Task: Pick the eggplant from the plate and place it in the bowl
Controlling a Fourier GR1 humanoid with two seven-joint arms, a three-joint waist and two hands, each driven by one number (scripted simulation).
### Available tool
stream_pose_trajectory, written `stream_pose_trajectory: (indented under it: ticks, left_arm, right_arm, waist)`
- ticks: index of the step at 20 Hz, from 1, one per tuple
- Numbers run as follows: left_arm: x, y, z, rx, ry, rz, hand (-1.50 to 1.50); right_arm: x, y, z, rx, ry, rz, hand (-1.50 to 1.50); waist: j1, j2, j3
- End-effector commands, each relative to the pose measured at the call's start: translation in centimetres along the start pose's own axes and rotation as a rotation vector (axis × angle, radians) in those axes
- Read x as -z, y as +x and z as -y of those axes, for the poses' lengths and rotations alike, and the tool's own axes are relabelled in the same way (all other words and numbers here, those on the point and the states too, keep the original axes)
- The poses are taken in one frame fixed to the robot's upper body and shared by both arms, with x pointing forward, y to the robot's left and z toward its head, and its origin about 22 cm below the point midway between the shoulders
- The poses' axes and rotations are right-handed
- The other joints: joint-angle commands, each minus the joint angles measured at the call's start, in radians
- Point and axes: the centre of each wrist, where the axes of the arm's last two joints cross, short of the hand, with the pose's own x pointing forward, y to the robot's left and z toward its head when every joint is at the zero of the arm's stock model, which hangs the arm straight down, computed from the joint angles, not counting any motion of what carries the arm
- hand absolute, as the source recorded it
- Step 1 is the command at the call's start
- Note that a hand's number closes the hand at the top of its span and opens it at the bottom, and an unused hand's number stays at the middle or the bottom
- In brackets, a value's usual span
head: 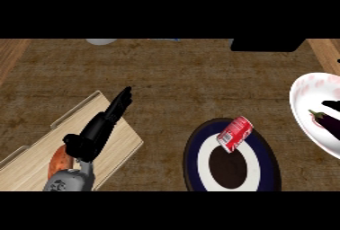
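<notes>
Resting over the board, left hand had fingers straight, together; plate, can, bowl, eggplant right of it.

This place looks like a kitchen. On the brown counter stand a wooden cutting board at the left, a dark plate and a white bowl at the right.

So you've got a brown, rough-looking surface with lighter wood strips along its left and right edges. Sitting right on it: a pale wooden cutting board at lower left, a dark blue plate with a white ring near the middle, and a white bowl cut off at the right edge.
</notes>
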Motion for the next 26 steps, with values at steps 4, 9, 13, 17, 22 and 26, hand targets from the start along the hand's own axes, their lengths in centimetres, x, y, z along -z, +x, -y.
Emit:
stream_pose_trajectory:
  ticks: [4,9,13,17,22,26]
  left_arm:
    - [-0.1,1.2,-1.0,-0.002,0.001,0.005,0.0]
    - [0.1,0.9,-2.1,0.006,0.018,0.004,0.0]
    - [0.0,1.9,-0.8,-0.004,-0.004,0.0,0.0]
    - [0.0,0.0,0.4,0.007,-0.006,0.003,0.0]
    - [-0.7,0.3,-0.5,-0.018,-0.007,0.006,0.0]
    - [0.6,0.4,-1.1,-0.009,0.011,0.0,0.0]
  right_arm:
    - [0.1,-2.1,2.7,0.277,-0.248,-0.072,-1.5]
    - [-2.3,-6.8,5.2,0.399,-0.284,-0.16,-1.5]
    - [-4.6,-9.6,10.2,0.463,-0.341,-0.214,-1.5]
    - [-8.7,-13.7,10.6,0.472,-0.412,-0.211,-1.5]
    - [-13.3,-16.4,13.5,0.509,-0.429,-0.226,-1.5]
    - [-15.2,-16.9,15.9,0.526,-0.364,-0.184,-1.5]
  waist:
    - [-0.004,-0.002,0.001]
    - [-0.009,0.0,0.001]
    - [-0.006,-0.001,0.001]
    - [-0.001,0.006,0.003]
    - [0.0,0.005,0.006]
    - [-0.007,0.01,0.008]
